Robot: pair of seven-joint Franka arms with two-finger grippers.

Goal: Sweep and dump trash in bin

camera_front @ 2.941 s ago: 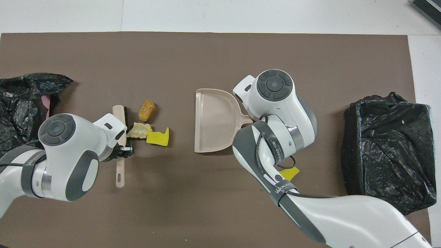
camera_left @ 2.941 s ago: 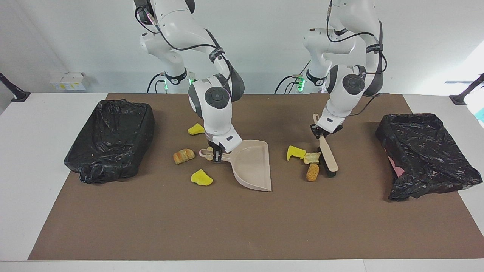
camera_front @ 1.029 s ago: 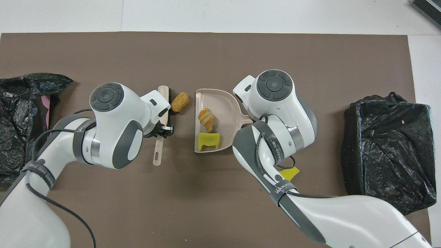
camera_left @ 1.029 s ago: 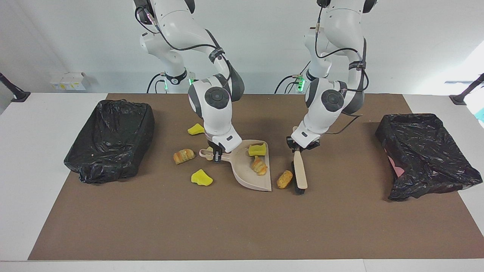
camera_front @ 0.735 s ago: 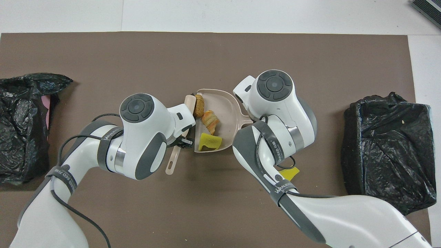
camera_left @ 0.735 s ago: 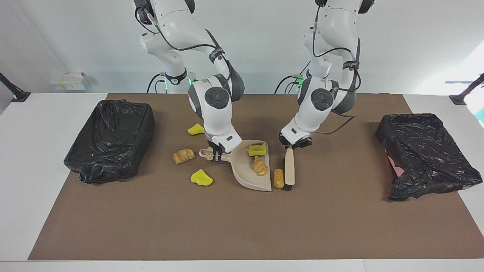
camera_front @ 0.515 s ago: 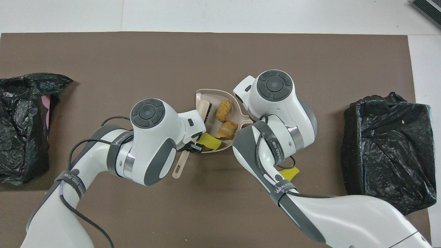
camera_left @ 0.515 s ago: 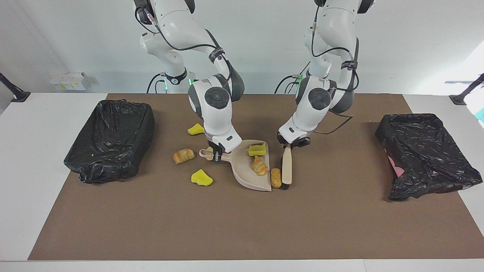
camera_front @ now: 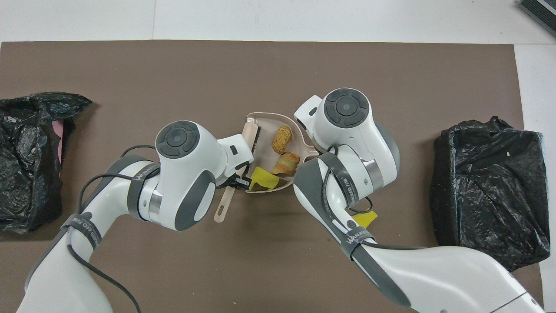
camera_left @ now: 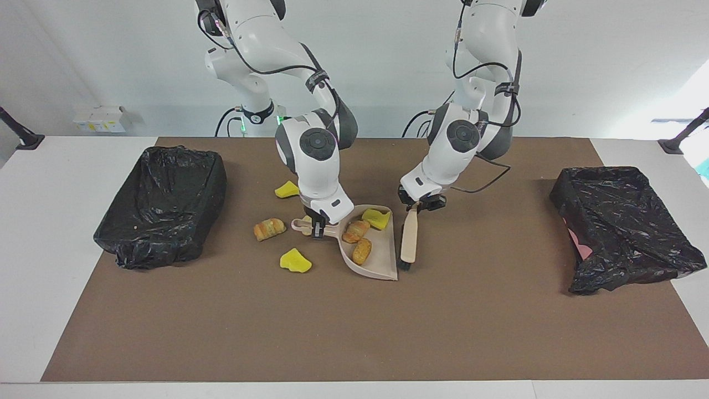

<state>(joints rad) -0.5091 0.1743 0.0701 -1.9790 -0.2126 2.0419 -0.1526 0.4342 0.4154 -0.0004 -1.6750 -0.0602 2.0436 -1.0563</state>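
Plain white wall (camera_left: 111, 66), white table (camera_left: 44, 221), brown mat (camera_left: 354, 332).

Dustpan (camera_left: 376, 252) smooth beige plastic; bin liners (camera_left: 166, 199) glossy crinkled black film (plastic); mat (camera_left: 354, 321) matt brown.

Both arms bent low over mid-table; left gripper (camera_left: 421, 206) and right gripper (camera_left: 318, 227) clamped, seemingly tight.

**Tabletop layout**

Dustpan (camera_left: 372, 249) mid-tabletop (camera_left: 354, 332), three scraps (camera_left: 361, 250) in it. Brush (camera_left: 408, 239) just beside its mouth, toward the left arm's end. Four scraps (camera_left: 295, 260) toward the right arm's end. One bin (camera_left: 163, 202) at each end.
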